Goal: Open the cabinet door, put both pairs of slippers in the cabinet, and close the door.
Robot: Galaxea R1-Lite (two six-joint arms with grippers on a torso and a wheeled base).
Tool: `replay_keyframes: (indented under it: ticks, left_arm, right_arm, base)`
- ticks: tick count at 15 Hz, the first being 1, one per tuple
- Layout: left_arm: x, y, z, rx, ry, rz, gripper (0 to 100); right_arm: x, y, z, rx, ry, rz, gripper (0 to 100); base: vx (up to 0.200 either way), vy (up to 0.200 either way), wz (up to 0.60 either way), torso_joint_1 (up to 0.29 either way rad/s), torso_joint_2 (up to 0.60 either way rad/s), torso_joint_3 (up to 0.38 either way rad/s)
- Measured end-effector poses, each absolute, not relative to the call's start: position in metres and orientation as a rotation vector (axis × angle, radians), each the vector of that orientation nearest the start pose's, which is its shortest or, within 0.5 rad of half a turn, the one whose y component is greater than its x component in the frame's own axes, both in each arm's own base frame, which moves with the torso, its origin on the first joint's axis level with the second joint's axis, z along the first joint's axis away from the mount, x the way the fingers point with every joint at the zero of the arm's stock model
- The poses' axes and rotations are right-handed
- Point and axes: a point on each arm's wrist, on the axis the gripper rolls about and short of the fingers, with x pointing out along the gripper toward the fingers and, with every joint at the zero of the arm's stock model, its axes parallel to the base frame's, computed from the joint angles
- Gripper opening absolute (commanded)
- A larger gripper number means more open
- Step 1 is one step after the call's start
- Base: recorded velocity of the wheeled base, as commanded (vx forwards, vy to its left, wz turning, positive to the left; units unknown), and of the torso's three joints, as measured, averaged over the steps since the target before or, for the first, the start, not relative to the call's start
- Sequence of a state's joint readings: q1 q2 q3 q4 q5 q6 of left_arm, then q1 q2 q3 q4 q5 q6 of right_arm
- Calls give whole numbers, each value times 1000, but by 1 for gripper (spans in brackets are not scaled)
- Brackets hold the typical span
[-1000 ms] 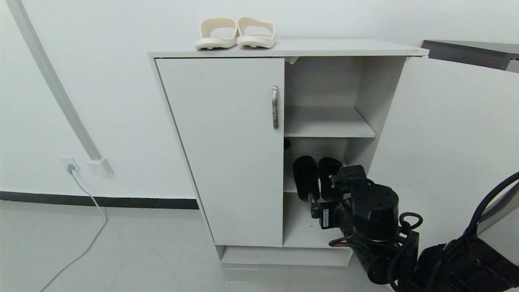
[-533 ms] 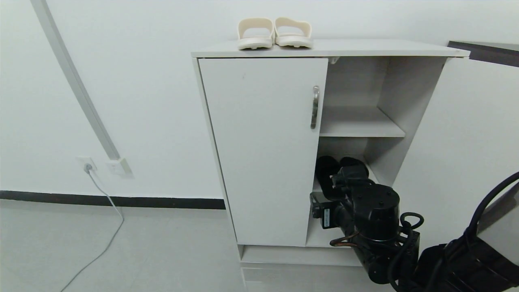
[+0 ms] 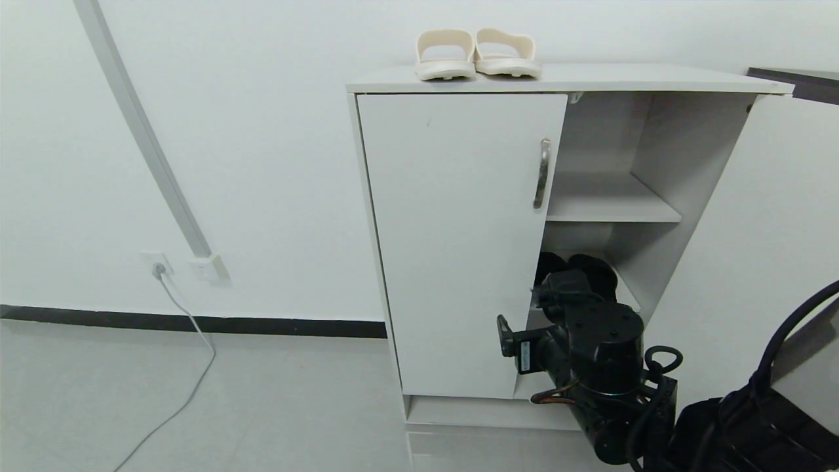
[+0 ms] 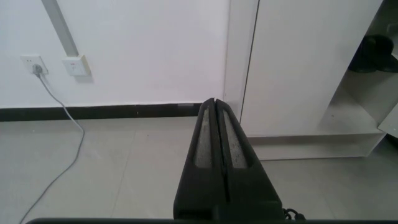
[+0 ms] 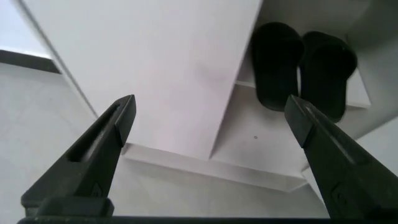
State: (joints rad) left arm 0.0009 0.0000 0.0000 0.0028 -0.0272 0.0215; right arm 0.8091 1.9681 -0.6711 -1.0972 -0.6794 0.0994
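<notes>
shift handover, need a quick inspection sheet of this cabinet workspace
surface: cabinet top, white
job's things: beige slippers on the cabinet top; black slippers inside, low down; left door shut, right door open
clutter: nothing seen
hands: left hand shut; right hand open, empty, facing the black slippers
cables: grey cable from wall socket across the floor
surroundings: white wall, black skirting, slanted grey conduit

One slipper pair (image 3: 478, 56) atop cabinet (image 3: 459, 249), other pair (image 5: 277, 65) inside.
</notes>
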Motion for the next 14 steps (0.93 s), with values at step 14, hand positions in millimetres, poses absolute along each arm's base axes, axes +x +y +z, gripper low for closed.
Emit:
replay_keyframes:
  ticks: [14]
  left_arm:
    - [-23, -1, 75, 21, 4, -26, 0]
  right_arm:
    - [239, 229, 107, -40, 161, 131, 100]
  base:
    - [0, 0, 0, 10, -113, -119]
